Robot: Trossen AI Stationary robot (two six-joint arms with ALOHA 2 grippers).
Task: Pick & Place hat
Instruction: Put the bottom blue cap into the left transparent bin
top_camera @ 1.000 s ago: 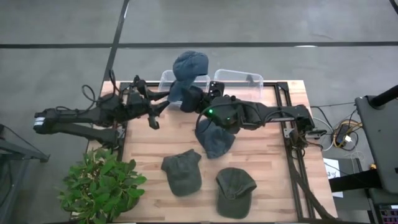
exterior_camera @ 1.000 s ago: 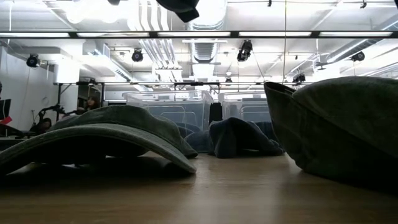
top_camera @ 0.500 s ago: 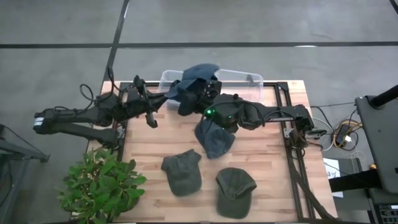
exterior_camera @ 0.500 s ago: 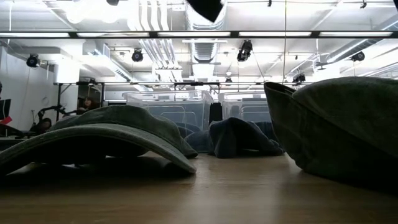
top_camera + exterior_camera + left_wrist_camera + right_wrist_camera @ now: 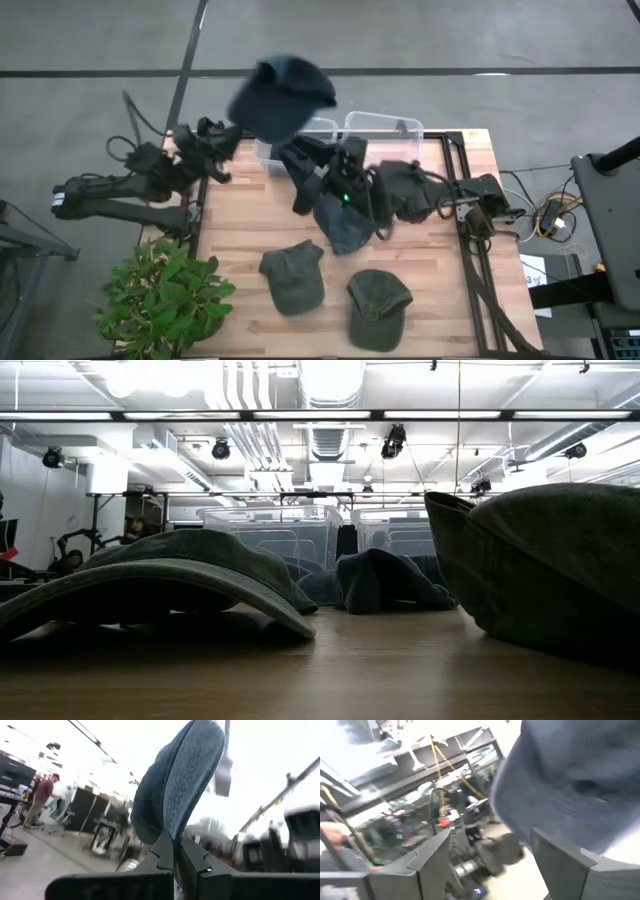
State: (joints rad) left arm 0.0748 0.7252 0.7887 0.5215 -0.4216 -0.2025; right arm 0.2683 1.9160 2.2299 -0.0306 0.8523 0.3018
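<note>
A blue hat (image 5: 280,92) is up in the air over the left bin, with my left gripper (image 5: 232,135) shut on it; in the left wrist view the hat (image 5: 177,780) rises above the fingers. My right gripper (image 5: 300,182) stands open just right of it, above the table; its wrist view shows the hat (image 5: 570,780) beyond the spread fingers, apart from them. A second blue hat (image 5: 345,225) and two green hats (image 5: 292,275) (image 5: 378,305) lie on the table. My left gripper pinches the blue hat's lower edge (image 5: 170,832) between its two shut fingers; whether that edge is brim or crown I cannot tell. The fingers come from the table's left, slanting upward. The hat stands up above them, lifted clear of the table and bins.
Two clear bins (image 5: 385,125) (image 5: 268,150) stand along the far edge, partly under the arms. A potted plant (image 5: 160,300) sits at the near left corner. A black frame (image 5: 470,230) borders the table's right side. People show in the room behind.
My left gripper has shut on the blue hat and swung it up and toward the table's left edge. My right gripper has opened, let the hat go and risen. The hat has gone higher above the left bin.
</note>
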